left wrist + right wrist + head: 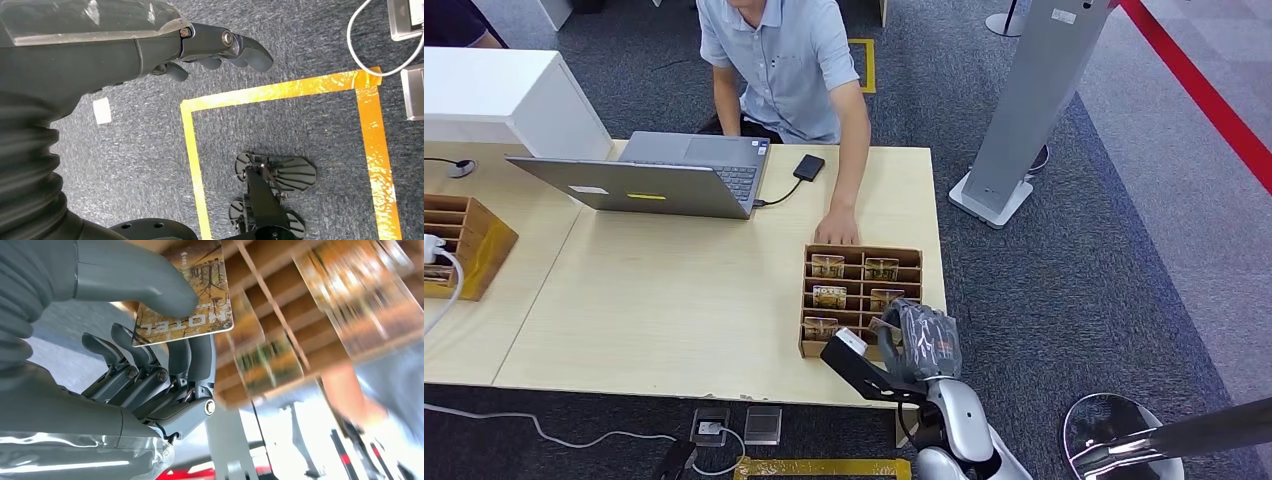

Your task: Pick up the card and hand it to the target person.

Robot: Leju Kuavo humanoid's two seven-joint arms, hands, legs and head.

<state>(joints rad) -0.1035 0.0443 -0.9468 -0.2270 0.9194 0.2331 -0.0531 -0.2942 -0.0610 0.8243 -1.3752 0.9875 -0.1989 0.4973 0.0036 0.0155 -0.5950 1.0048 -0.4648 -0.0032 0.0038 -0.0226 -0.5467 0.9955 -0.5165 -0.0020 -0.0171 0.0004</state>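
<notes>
Over the near right corner of the wooden card rack (862, 258), the right hand (921, 343) pinches the card (192, 295) between its thumb (135, 282) and the fingers (192, 360) behind it, holding it just clear of the slots. Seen from the right wrist, the card's long axis runs crosswise to the thumb, its printed face and the word HOTEL toward that camera. Beside the robot's body, the left hand (150, 47) hangs above the carpet (300, 125), fingers open and holding nothing.
</notes>
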